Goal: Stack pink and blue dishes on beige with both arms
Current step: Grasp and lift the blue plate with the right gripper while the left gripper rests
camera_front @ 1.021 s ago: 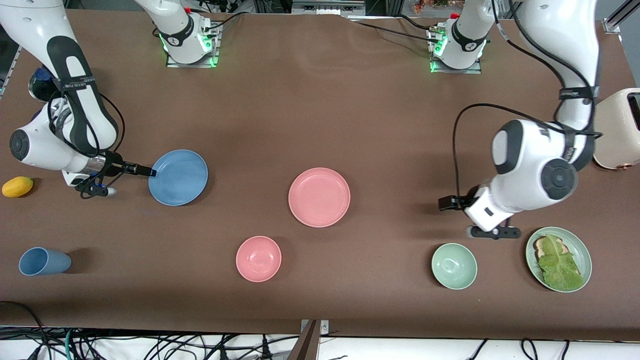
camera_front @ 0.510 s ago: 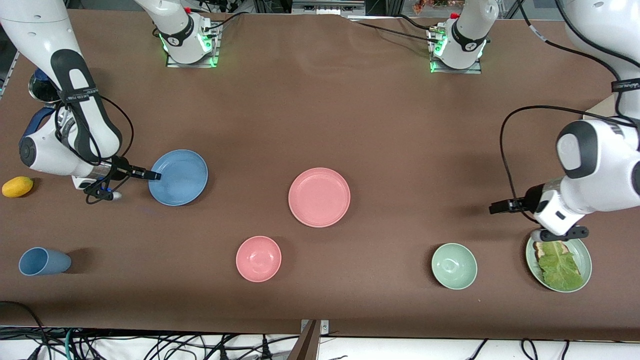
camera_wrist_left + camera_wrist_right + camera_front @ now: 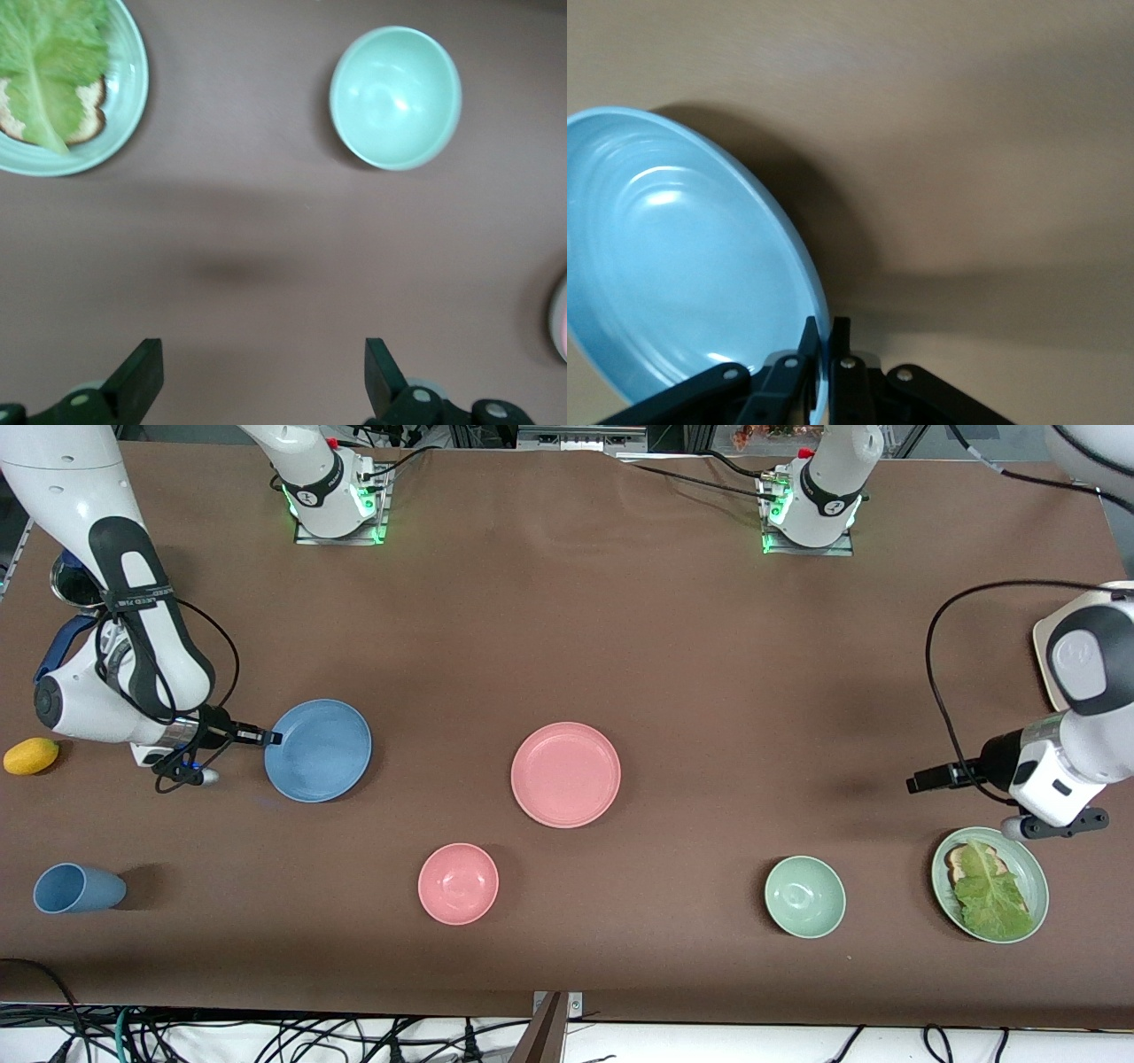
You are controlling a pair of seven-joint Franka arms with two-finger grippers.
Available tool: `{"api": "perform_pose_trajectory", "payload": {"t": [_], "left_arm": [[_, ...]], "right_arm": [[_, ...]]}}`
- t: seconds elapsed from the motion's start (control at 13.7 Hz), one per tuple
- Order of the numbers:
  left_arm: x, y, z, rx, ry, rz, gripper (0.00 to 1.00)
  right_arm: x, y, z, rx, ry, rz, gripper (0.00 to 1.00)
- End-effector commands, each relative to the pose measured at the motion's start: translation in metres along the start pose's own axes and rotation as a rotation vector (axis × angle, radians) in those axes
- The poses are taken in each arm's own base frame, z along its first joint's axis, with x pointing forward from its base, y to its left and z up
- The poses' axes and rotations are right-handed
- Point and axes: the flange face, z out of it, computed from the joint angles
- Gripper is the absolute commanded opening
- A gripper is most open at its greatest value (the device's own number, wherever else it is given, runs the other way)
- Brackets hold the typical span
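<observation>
We see the right pincer (image 3: 270,737) clamped tight on the rim of the blue plate (image 3: 319,750), which sits tilted at the right arm's end of the bench (image 3: 567,629). The pink plate (image 3: 566,774) lies flat mid-bench, well apart from both pincers. The left pincer (image 3: 257,376) hangs wide apart and empty over bare bench beside a green bowl (image 3: 395,96). No beige plate shows. These plates look stiff, light and smooth; we judge the thin rim the only hold.
</observation>
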Motion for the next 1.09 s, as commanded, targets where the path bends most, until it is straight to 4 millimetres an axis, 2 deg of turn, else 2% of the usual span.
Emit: {"api": "perform_pose_trajectory", "payload": {"t": [0.0, 0.07, 0.22, 0.29, 0.36, 0.51, 0.58, 0.66, 0.73, 0.8, 0.95, 1.02], "left_arm": [[-0.038, 0.015, -0.045, 0.003, -0.068, 0.038, 1.00], [-0.052, 0.018, -0.050, 0.000, -0.126, 0.047, 1.00], [-0.066, 0.039, -0.047, 0.020, -0.207, 0.082, 1.00], [-0.067, 0.037, -0.051, 0.077, -0.198, 0.094, 1.00], [-0.069, 0.036, -0.066, 0.133, -0.172, 0.104, 1.00], [-0.084, 0.037, -0.110, 0.146, -0.130, 0.108, 1.00], [-0.088, 0.038, -0.125, 0.145, -0.108, 0.107, 1.00], [-0.092, 0.038, -0.135, 0.149, -0.104, 0.107, 1.00], [-0.099, 0.040, -0.150, 0.146, -0.083, 0.110, 1.00], [-0.109, 0.042, -0.159, 0.144, -0.083, 0.116, 1.00], [-0.129, 0.045, -0.173, 0.142, -0.117, 0.122, 1.00], [-0.137, 0.044, -0.178, 0.141, -0.125, 0.121, 1.00]], "right_arm": [[0.013, -0.040, -0.028, 0.043, -0.037, 0.004, 0.00], [0.017, -0.063, -0.041, 0.046, -0.050, 0.035, 0.00], [0.020, -0.120, -0.064, 0.042, -0.078, 0.075, 0.00], [0.017, -0.152, -0.068, 0.036, -0.087, 0.087, 0.00], [0.012, -0.189, -0.065, 0.022, -0.093, 0.070, 0.00], [-0.006, -0.270, -0.040, -0.008, -0.078, 0.020, 0.00], [-0.010, -0.304, -0.026, 0.009, -0.053, 0.058, 0.00], [-0.014, -0.330, -0.009, 0.036, -0.040, 0.119, 0.00], [-0.014, -0.362, -0.002, 0.093, -0.007, 0.157, 0.00], [-0.021, -0.394, 0.014, 0.131, 0.007, 0.172, 0.00], [-0.037, -0.428, 0.050, 0.139, 0.044, 0.178, 0.00], [-0.041, -0.434, 0.063, 0.134, 0.054, 0.167, 0.00]]}}
